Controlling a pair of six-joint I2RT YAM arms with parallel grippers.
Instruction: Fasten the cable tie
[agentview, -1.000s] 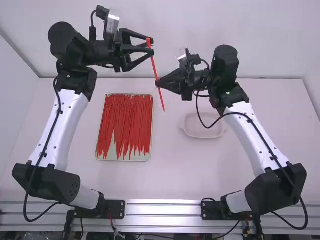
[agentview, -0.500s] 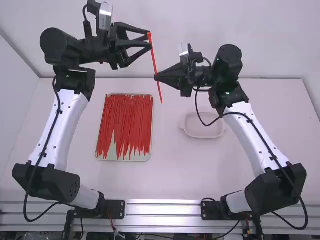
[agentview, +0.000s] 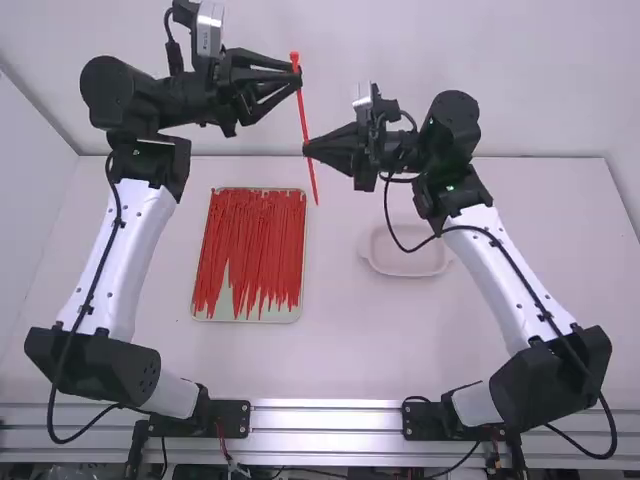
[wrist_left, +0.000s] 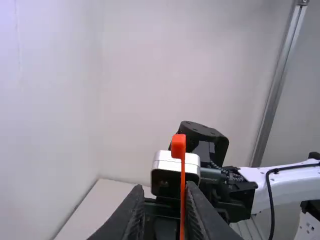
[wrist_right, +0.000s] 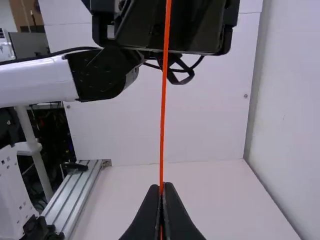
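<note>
Aloft, left hand (agentview: 296, 76) closes around and right hand (agentview: 307, 148) pinches the cable tie (agentview: 303, 115) over the white table (agentview: 400, 330), white walls (agentview: 520, 60) behind

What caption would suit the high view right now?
Right gripper pinches a near-upright red cable tie, its head at the left gripper, beyond a tray of red ties.

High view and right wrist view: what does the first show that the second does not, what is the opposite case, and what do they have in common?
The high view adds the tray of spare red ties and the white dish on the table. The right wrist view adds the background clutter beyond the table. Both share the red cable tie held in the air, the left gripper at its head end, and the right gripper shut on its strap.
</note>
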